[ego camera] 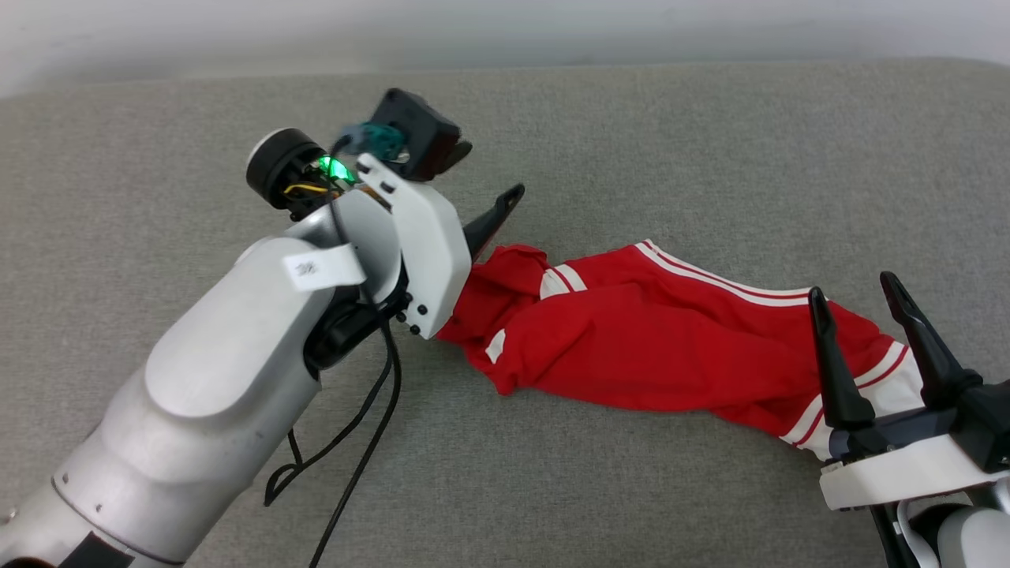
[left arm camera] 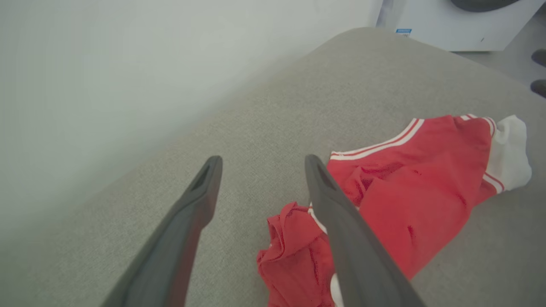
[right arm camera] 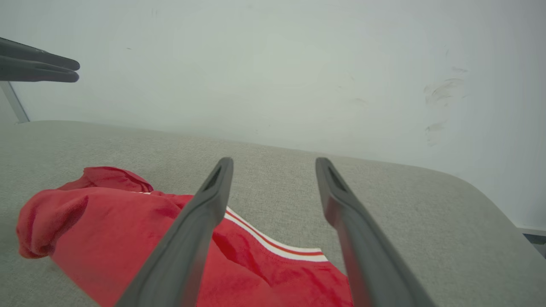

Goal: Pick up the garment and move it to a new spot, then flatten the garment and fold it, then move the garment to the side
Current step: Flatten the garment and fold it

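Head view: garment [ego camera: 671, 339] lies crumpled on grey cushion [ego camera: 552, 481].

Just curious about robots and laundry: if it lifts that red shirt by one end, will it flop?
Probably floppy: the garment lies bunched in soft folds, so it would likely sag. It looks thin, so probably light. Pushed, it would likely wrinkle rather than slide whole.

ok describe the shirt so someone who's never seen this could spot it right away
Look at the wide grey cushion. Crumpled in a long heap across it, stretching from the left gripper to the right gripper, lies the shirt. It is the one bright red thing there, with white stripes and a white sleeve.
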Available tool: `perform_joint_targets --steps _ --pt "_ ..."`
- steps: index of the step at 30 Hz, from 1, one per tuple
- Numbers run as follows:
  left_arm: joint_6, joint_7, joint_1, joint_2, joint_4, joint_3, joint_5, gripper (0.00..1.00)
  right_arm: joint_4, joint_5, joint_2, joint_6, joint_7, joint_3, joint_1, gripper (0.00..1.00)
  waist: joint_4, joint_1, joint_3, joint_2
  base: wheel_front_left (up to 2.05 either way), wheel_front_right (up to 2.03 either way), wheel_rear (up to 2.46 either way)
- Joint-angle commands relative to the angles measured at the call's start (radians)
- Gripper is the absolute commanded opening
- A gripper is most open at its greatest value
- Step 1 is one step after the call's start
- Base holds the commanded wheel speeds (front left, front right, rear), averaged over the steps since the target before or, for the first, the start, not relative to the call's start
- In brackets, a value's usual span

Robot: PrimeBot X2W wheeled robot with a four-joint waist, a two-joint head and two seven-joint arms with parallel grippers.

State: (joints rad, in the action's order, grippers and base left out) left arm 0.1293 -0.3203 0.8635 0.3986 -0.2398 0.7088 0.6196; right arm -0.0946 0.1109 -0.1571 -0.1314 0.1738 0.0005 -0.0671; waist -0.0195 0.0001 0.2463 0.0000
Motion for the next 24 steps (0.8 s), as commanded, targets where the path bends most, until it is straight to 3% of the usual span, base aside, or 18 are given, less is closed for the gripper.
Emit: perform_joint_targets --steps 1,7,14,24 --pt "-0.001 -0.057 0.035 0.014 -0.005 0.049 0.036 1.0 0.004 -0.01 -0.004 0.001 0.006 0.002 -0.02 1.0 -0.016 -0.0001 0.019 0.0 0.0 0.0 0.0" --pt "0.0 -0.239 0.145 0.043 -0.031 0.248 0.158 1.0 0.019 -0.009 -0.003 0.001 0.021 0.013 -0.054 1.0 -0.043 -0.0001 0.063 0.0 0.0 0.0 0.0" --pt "0.0 -0.315 0.206 0.051 -0.098 0.445 0.234 1.0 0.043 -0.01 0.01 0.001 0.039 0.031 -0.093 1.0 -0.073 -0.0001 0.107 0.0 0.0 0.0 0.0" --pt "0.0 -0.383 0.156 0.078 -0.123 0.584 0.277 1.0 0.079 -0.012 0.024 0.001 0.064 0.037 -0.126 1.0 -0.088 -0.0001 0.145 0.0 0.0 0.0 0.0"
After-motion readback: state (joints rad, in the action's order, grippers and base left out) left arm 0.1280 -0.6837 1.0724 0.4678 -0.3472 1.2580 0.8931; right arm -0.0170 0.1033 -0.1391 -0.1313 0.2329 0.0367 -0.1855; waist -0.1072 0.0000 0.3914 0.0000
